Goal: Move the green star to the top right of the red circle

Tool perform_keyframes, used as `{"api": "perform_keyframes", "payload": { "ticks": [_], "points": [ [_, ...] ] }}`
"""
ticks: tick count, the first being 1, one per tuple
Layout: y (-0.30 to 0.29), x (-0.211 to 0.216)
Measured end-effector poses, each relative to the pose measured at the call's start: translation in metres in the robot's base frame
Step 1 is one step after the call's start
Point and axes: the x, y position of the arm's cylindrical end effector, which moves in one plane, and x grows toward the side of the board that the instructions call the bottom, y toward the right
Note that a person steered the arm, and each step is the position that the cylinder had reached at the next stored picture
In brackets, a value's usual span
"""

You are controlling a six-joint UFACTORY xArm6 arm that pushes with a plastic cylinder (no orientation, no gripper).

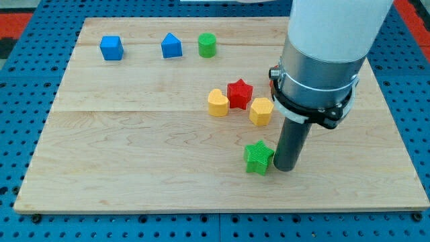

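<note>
The green star lies on the wooden board, below the middle and toward the view's right. My tip stands right beside the star's right side, touching it or nearly so. A sliver of red shows at the left edge of the arm's grey body. The arm hides the rest of it, so I cannot tell its shape. A red star sits up and to the left of the green star.
A yellow heart lies left of the red star and a yellow hexagon lies to its lower right. A blue cube, a blue triangular block and a green cylinder line the view's top.
</note>
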Motion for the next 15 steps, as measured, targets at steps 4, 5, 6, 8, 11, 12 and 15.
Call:
{"api": "perform_keyframes", "payload": {
  "ticks": [4,5,6,8,11,12,15],
  "points": [
    [0.014,-0.027],
    [0.016,-0.066],
    [0.014,-0.029],
    [-0.005,-0.059],
    [0.056,-0.047],
    [-0.003,-0.042],
    [0.085,-0.124]
  ]
}}
